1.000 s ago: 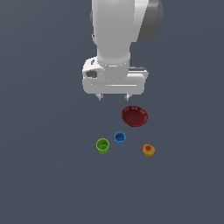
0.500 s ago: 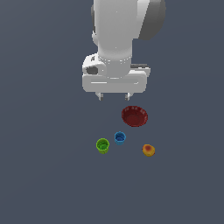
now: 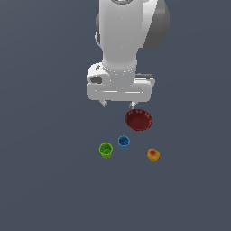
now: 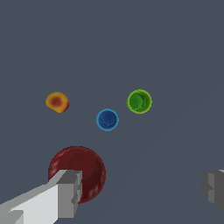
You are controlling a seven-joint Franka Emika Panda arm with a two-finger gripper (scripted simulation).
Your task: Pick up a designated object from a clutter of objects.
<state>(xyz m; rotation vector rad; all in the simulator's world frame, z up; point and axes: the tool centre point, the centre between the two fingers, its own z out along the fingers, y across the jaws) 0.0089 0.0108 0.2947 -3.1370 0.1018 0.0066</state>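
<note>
The small blue cup [image 3: 123,142] [image 4: 107,119] stands upright on the grey floor, between the green cup [image 3: 105,150] [image 4: 139,101] and the orange-yellow fruit [image 3: 153,154] [image 4: 57,102]. The dark red fluted bowl [image 3: 138,120] [image 4: 83,167] lies behind them in the exterior view. My gripper [image 3: 118,104] [image 4: 142,188] hangs high above the floor, behind the blue cup and beside the bowl. It is open, with nothing between its fingers [image 4: 68,192]. One finger overlaps the bowl's rim in the wrist view.
Grey floor [image 3: 49,180] stretches around the small cluster on all sides. The arm's white body [image 3: 122,40] fills the upper middle of the exterior view.
The hand has moved slightly toward the exterior view's right and a little lower in that view. The cups, bowl and fruit have not moved.
</note>
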